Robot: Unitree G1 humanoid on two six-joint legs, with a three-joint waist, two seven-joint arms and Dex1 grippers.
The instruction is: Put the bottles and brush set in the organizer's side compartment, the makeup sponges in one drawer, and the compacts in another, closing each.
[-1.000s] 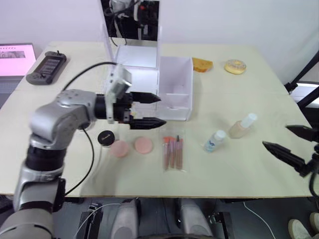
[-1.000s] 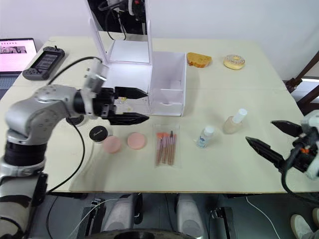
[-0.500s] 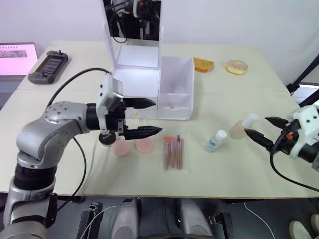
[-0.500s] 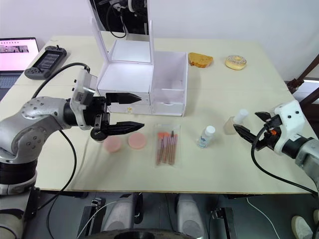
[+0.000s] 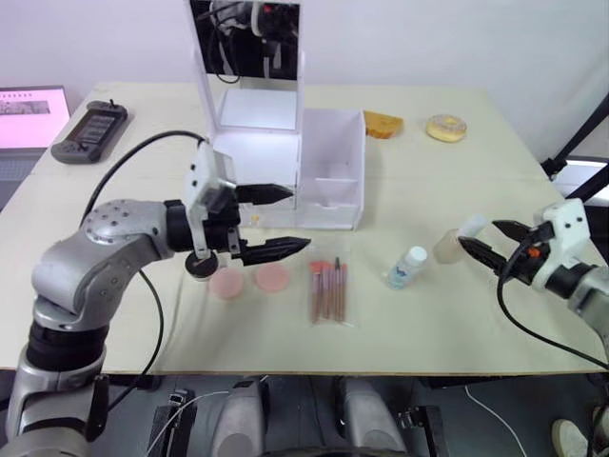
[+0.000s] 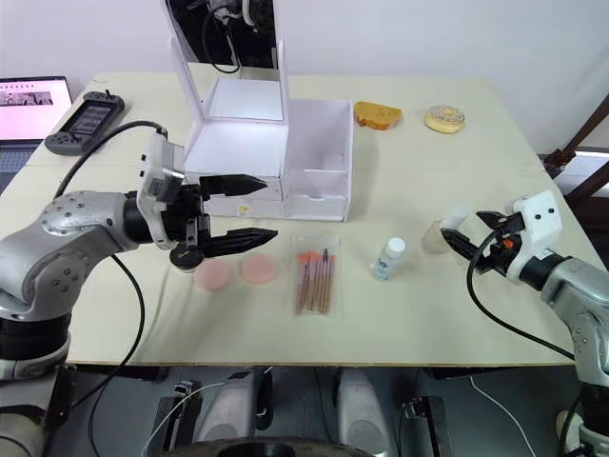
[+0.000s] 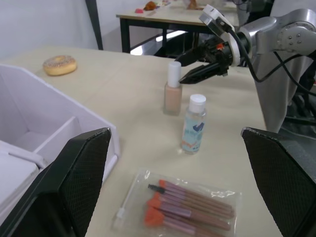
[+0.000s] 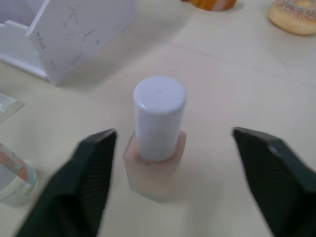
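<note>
Since a second ago, my right gripper has reached the beige bottle, open, ready to straddle it. Right wrist view: bottle upright between my spread fingers, uncontacted. Left gripper hovers open before the organizer.

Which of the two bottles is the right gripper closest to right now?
The beige bottle: it stands between the open fingers of the right gripper. The clear bottle with the blue label stands farther off, toward the brush set.

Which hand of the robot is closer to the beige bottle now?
The right hand: it is open just beside the beige bottle, one finger on each side. The left hand is far across the table, near the organizer.
</note>
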